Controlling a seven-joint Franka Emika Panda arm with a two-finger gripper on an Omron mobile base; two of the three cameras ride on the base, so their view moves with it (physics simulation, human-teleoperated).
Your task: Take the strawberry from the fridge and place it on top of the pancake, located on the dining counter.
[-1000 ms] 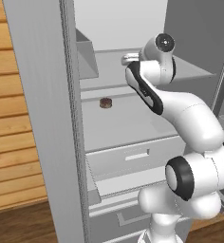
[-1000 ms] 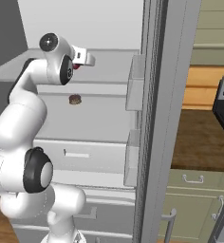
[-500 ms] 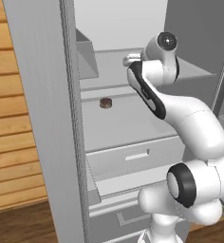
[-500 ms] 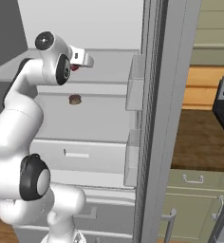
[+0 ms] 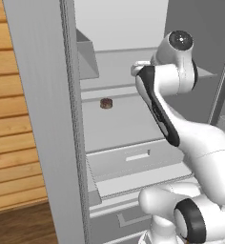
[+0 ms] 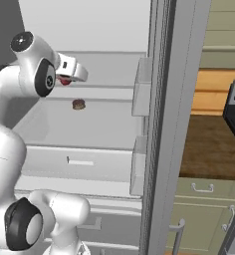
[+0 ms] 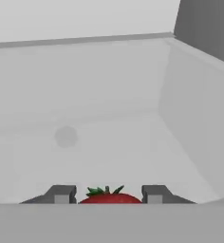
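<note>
The strawberry (image 7: 109, 197), red with a green leafy top, sits between my two dark fingertips (image 7: 61, 194) at the bottom of the hand view. My gripper (image 7: 108, 195) is shut on it inside the open fridge (image 5: 43, 119), above a white upper shelf (image 7: 109, 142). From the right base view the strawberry (image 6: 64, 81) shows as a red spot under the gripper (image 6: 66, 78). In the left base view the forearm hides most of the gripper (image 5: 137, 70). The pancake and the dining counter are out of view.
A small squat brown round item (image 5: 106, 103) (image 6: 78, 104) lies on the shelf below. White drawers (image 5: 133, 157) sit lower in the fridge. Door bins (image 6: 142, 84) line the open right door (image 6: 159, 124). A brown worktop (image 6: 211, 149) over cabinets lies to the right.
The jaws have closed in on the strawberry. The hand has drawn back a little from the fridge's rear wall with the fruit in it.
</note>
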